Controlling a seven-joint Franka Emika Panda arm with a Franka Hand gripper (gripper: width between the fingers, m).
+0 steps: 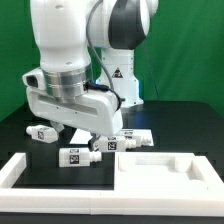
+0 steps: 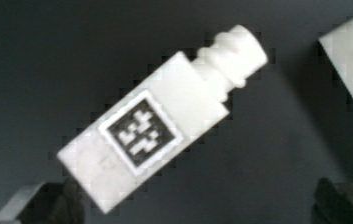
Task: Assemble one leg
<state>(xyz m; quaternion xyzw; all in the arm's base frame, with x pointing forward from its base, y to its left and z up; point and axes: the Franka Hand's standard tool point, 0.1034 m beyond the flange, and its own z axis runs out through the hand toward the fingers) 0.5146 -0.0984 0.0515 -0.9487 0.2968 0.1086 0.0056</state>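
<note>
In the wrist view a white leg (image 2: 169,115) lies slantwise on the black table, its square tag (image 2: 141,128) facing up and its ribbed cylindrical end pointing away from the fingers. My gripper (image 2: 191,210) is open above it; the leg's blocky end lies close to one dark fingertip (image 2: 41,204), and the other fingertip (image 2: 343,204) stands well clear. In the exterior view the gripper (image 1: 72,128) hangs low over the table among several like legs (image 1: 75,156), (image 1: 42,131), (image 1: 120,143). I cannot tell which of them it is over.
A large white tray-like panel (image 1: 165,172) with raised rims lies at the front on the exterior view's right; its edge shows in the wrist view (image 2: 351,60). A white L-shaped frame (image 1: 18,176) lies at the front left. A green backdrop stands behind.
</note>
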